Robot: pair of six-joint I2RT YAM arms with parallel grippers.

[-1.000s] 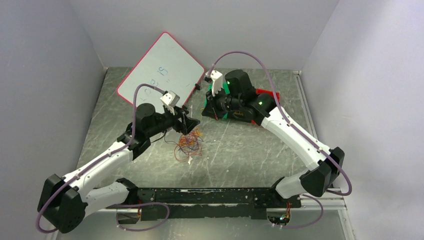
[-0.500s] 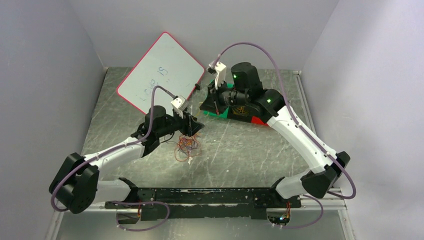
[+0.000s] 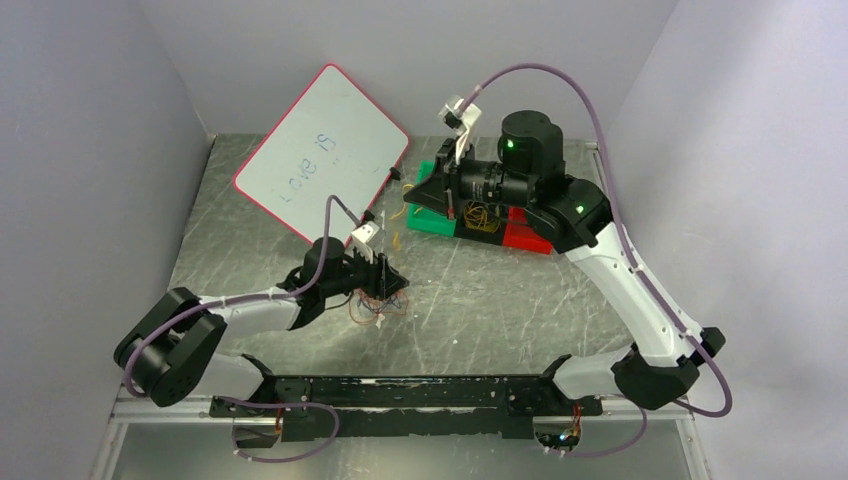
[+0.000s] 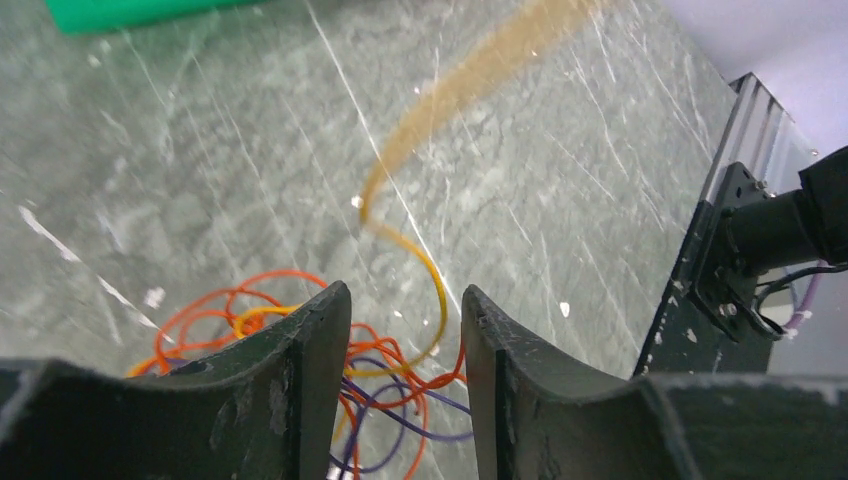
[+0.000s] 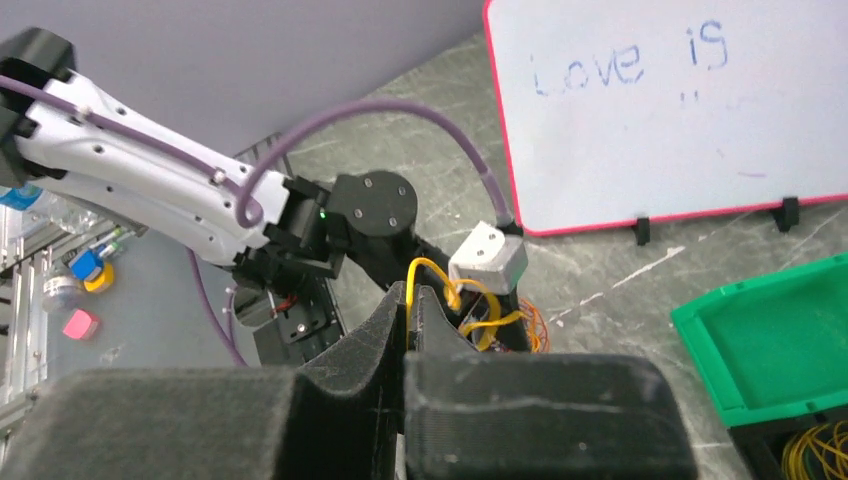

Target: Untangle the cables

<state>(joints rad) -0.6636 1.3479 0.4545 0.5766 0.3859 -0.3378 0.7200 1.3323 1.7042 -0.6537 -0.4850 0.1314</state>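
Observation:
The cables [image 3: 368, 308] lie in a small bunch of orange, yellow and purple loops on the grey marbled table. My left gripper [image 3: 392, 287] is low over the bunch and open. In the left wrist view its jaws [image 4: 405, 300] straddle orange and purple loops [image 4: 390, 370]. A yellow cable [image 4: 440, 290] rises out of the bunch between them. My right gripper [image 3: 418, 195] is raised near the bins and shut on that yellow cable [image 5: 430, 268]. The cable hangs below it toward the bunch [image 3: 397, 238]. In the right wrist view the closed fingertips [image 5: 412, 295] pinch the wire.
A pink-edged whiteboard [image 3: 325, 150] leans at the back left. A green bin [image 3: 432, 208], a black bin holding yellow cables [image 3: 482, 215] and a red bin [image 3: 527, 238] stand in a row under the right arm. A black rail [image 3: 420, 392] runs along the near edge.
My right gripper has risen with the yellow cable. My left arm has stretched forward and lowered, and its gripper has moved nearer over the bunch.

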